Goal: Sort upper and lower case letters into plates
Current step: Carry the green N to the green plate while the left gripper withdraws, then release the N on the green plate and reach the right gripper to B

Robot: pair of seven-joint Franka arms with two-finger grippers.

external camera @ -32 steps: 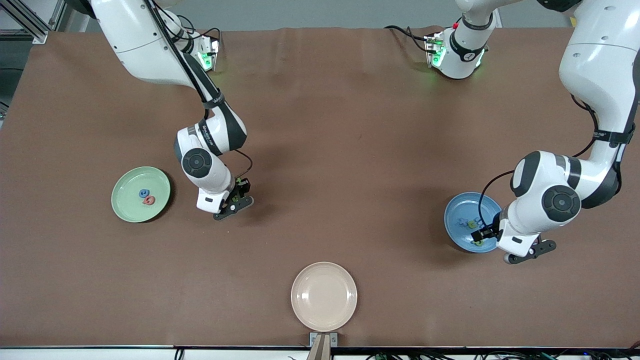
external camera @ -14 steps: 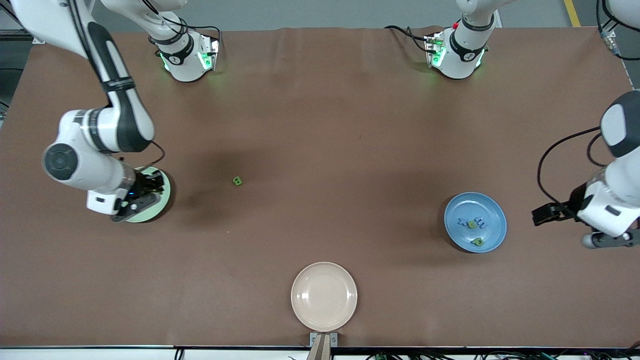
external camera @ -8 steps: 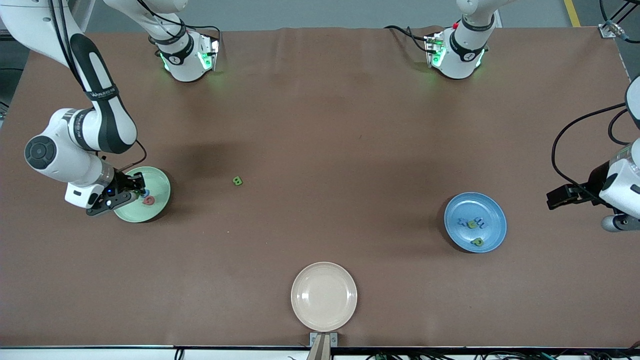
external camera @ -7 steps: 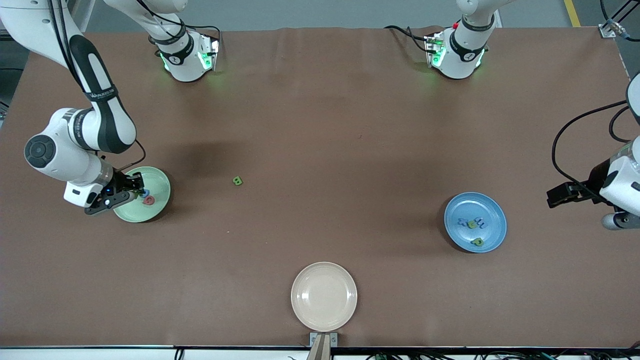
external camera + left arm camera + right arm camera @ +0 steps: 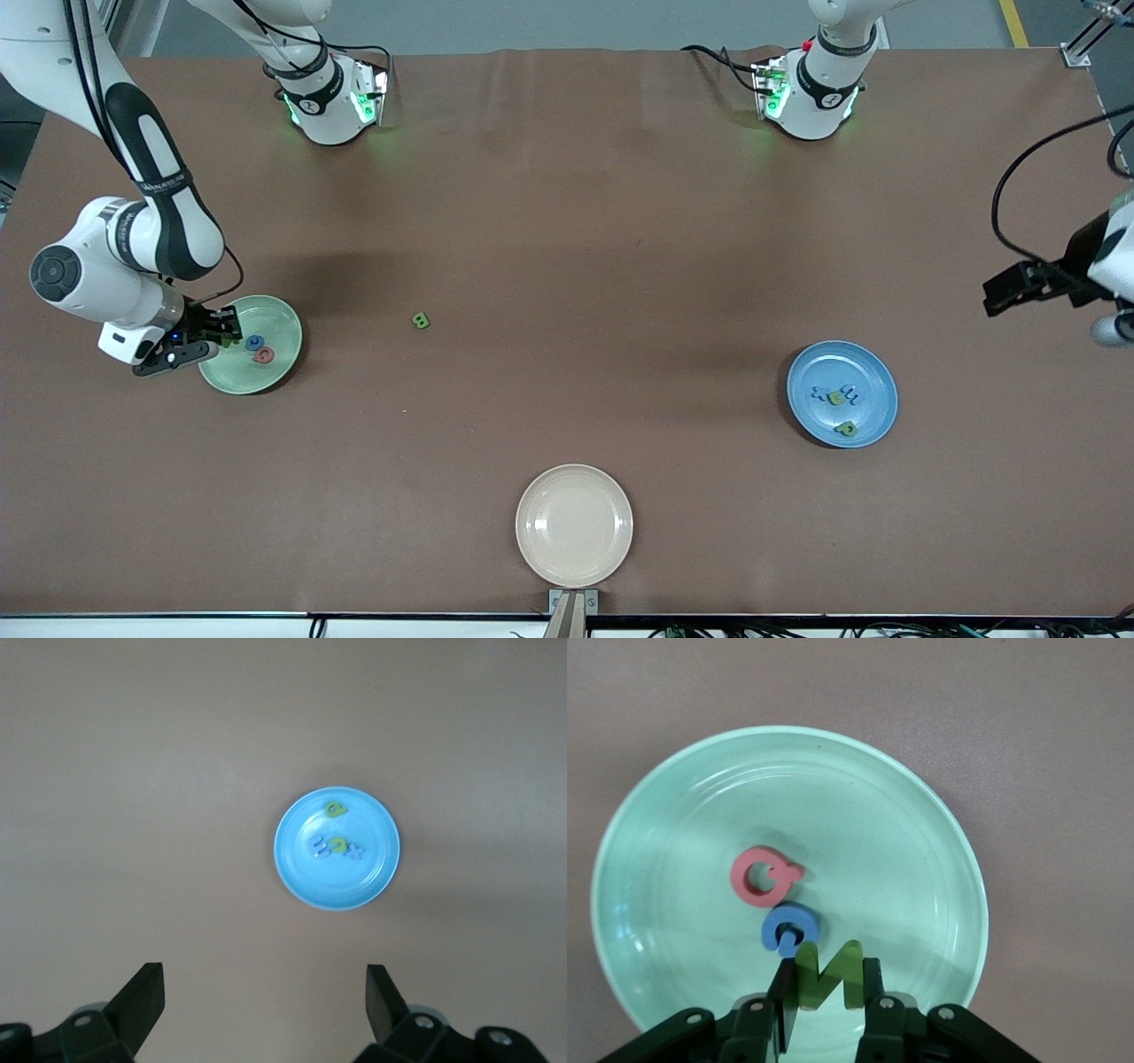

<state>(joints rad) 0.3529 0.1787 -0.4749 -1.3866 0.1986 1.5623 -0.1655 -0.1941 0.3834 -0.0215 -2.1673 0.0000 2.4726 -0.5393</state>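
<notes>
My right gripper (image 5: pixel 828 990) is shut on a green letter N (image 5: pixel 827 973) and hangs over the mint green plate (image 5: pixel 282 330) near its rim toward the right arm's end. In that plate (image 5: pixel 939 824) lie a red letter (image 5: pixel 764 875) and a blue letter (image 5: pixel 788 928). A green letter B (image 5: pixel 422 321) lies alone on the table. The blue plate (image 5: pixel 873 390) holds several letters, green (image 5: pixel 335 810) and blue (image 5: pixel 354 850). My left gripper (image 5: pixel 999 297) is open and empty, high over the table past the blue plate (image 5: pixel 337 886), at the left arm's end.
A cream-beige plate (image 5: pixel 574 525) sits at the table edge nearest the front camera. Brown table cover (image 5: pixel 567 221) stretches between the plates. The arm bases (image 5: pixel 330 97) stand along the edge farthest from the front camera.
The right gripper, still holding the green N, has drifted over the mint plate toward the right arm's end. The left gripper has pulled away from the blue plate toward the bases.
</notes>
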